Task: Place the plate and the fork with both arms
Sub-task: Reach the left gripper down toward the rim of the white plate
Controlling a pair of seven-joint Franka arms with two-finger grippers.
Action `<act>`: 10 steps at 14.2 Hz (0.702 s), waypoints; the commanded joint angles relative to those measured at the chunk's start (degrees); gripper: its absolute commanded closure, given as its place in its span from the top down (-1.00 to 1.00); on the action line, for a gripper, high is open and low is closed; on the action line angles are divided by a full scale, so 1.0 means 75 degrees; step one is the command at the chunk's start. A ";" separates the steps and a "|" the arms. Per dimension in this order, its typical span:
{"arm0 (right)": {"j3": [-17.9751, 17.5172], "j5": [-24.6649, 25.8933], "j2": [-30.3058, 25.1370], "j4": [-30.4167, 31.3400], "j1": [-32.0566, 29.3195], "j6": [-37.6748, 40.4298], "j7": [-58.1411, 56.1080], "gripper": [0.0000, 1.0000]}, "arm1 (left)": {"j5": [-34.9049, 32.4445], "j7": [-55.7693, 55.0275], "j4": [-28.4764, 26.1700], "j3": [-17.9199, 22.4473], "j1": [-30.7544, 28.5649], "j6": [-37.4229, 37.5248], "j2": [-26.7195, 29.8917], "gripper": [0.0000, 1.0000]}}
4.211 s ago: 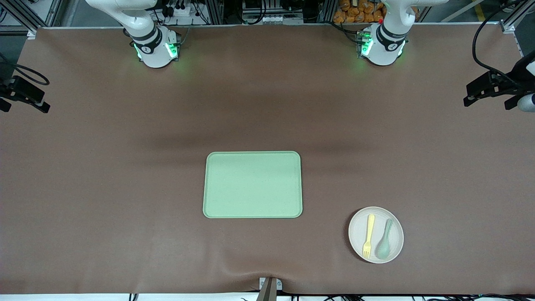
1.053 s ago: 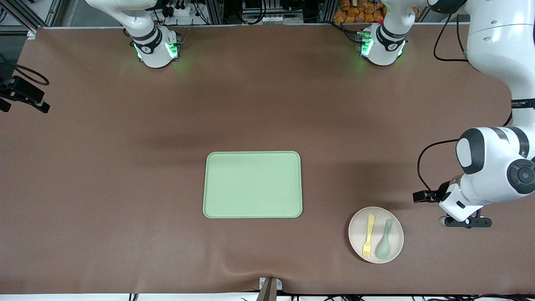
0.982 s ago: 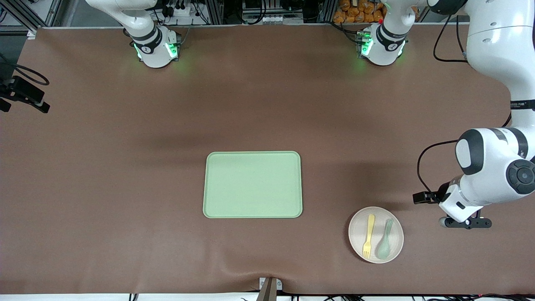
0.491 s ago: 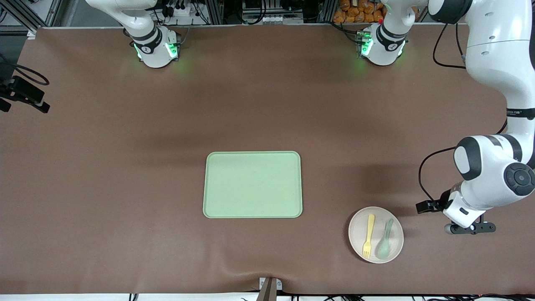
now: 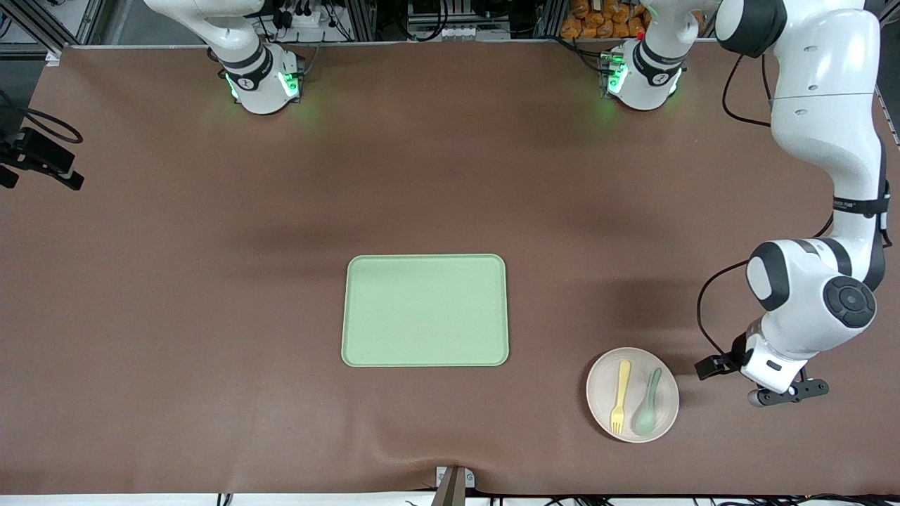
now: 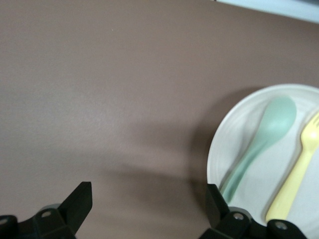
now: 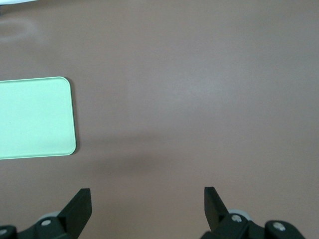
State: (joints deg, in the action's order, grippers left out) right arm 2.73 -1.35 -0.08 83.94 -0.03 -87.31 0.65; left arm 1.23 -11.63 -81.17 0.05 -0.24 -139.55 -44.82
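Observation:
The off-white plate (image 5: 605,379) lies near the front camera, toward the left arm's end of the table. On it lie the pale yellow fork (image 5: 620,395) and a pale green spoon (image 5: 647,404), side by side. My left gripper (image 5: 768,383) hangs over the bare table just beside the plate. In the left wrist view it (image 6: 148,204) is open and empty, and the plate (image 6: 224,134), fork (image 6: 299,169) and spoon (image 6: 264,144) show beside one finger. My right gripper (image 7: 147,201) is open and empty, high over bare table; that arm waits.
A rectangular pale green tray (image 5: 425,310) lies at the table's middle, with nothing on it; one end shows in the right wrist view (image 7: 35,117). The right arm's black hand parts (image 5: 42,165) show at the right arm's end of the table. A brown mat covers the table.
The left arm has swung in from the table's end and come down beside the plate, drifting a little toward it in the last second. The right arm, plate, fork and tray have not moved.

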 commanded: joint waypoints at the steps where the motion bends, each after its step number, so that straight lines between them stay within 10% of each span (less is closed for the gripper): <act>1: -0.0095 -0.0090 -0.0024 -0.0013 -0.0125 0.0017 -0.0028 1.00 | 0.0129 -0.0440 0.0147 -0.0030 0.0078 -0.0482 -0.0316 1.00; 10: -0.0095 -0.0090 -0.0024 -0.0013 -0.0136 0.0017 -0.0028 1.00 | 0.0129 -0.0687 0.0135 -0.0042 0.0371 -0.1361 -0.0867 1.00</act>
State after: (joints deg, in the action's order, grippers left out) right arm 2.73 -1.35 -0.08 83.94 -0.04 -87.31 0.65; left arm 1.23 -15.95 -81.16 -0.48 2.02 -147.46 -49.81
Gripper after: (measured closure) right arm 0.000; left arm 0.000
